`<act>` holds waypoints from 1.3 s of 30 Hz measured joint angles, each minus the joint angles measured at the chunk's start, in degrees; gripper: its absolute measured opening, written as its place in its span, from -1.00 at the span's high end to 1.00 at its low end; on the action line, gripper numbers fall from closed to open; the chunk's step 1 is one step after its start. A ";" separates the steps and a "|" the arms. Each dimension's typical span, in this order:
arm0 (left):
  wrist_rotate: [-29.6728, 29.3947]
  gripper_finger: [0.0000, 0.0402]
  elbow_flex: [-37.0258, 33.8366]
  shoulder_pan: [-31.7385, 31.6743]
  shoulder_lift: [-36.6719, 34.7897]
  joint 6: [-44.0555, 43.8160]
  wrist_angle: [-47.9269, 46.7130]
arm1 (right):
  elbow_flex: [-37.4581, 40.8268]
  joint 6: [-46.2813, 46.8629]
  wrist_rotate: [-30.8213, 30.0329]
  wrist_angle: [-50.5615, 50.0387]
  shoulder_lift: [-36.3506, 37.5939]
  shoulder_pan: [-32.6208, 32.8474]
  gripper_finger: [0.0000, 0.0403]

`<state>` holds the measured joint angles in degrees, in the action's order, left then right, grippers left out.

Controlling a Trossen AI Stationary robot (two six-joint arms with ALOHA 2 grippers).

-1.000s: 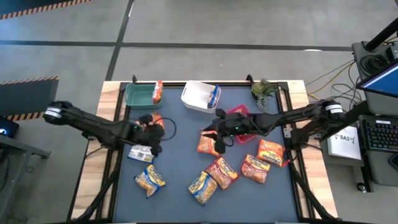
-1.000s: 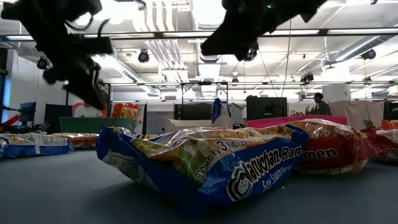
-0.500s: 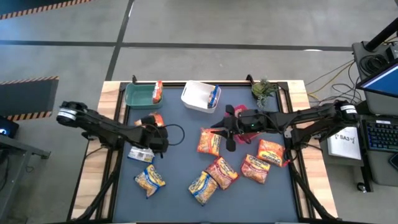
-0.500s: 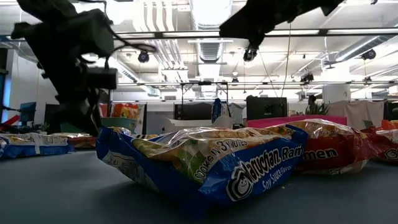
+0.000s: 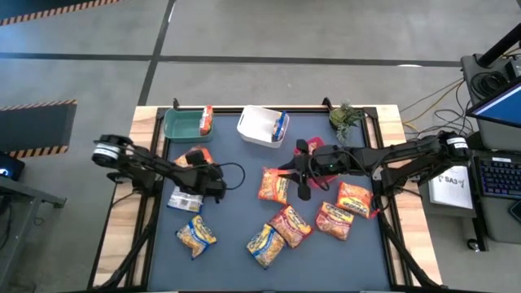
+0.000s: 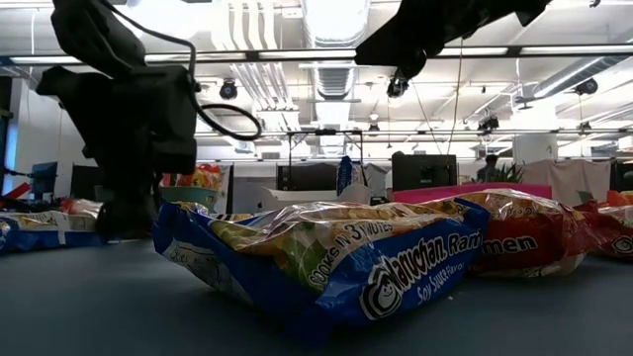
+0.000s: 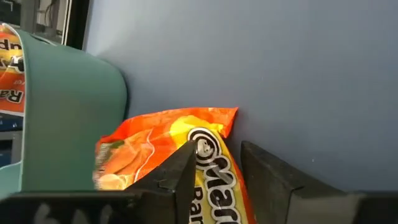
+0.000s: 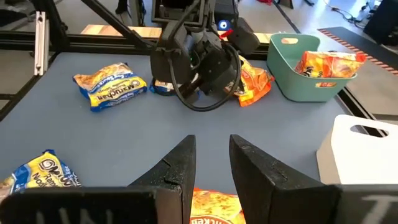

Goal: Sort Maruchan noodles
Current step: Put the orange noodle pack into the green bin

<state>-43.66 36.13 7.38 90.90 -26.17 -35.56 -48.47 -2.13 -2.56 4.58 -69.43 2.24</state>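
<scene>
Left gripper (image 7: 214,180) low over the mat, jaws narrowly parted around the edge of a crinkly orange packet (image 7: 168,140) lying beside the rounded green bin (image 7: 68,118); contact unclear. Right gripper (image 8: 208,165) hovers mid-table, jaws slightly apart, empty, above another orange packet (image 5: 273,185). More flat glossy packets (image 5: 313,220) lie scattered on the dark mat (image 5: 232,212).

Overhead looks straight down; low view at mat level; both share blue-edged packet (image 6: 326,262).
</scene>
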 joint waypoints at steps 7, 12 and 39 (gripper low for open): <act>0.33 0.92 0.92 0.09 0.32 -2.54 -0.36 | 0.00 -0.03 -0.01 -0.07 0.00 0.00 0.57; 0.92 0.98 3.38 1.09 -1.75 -1.90 -0.40 | 0.00 -0.03 -0.01 -0.24 0.00 0.00 0.57; 5.82 1.00 -5.10 10.97 -36.26 12.68 29.56 | 0.04 0.61 -0.02 -1.31 -0.02 0.00 0.57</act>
<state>-37.84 31.04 18.35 54.64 -13.49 -6.00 -48.42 -1.52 -2.59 3.26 -69.45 2.24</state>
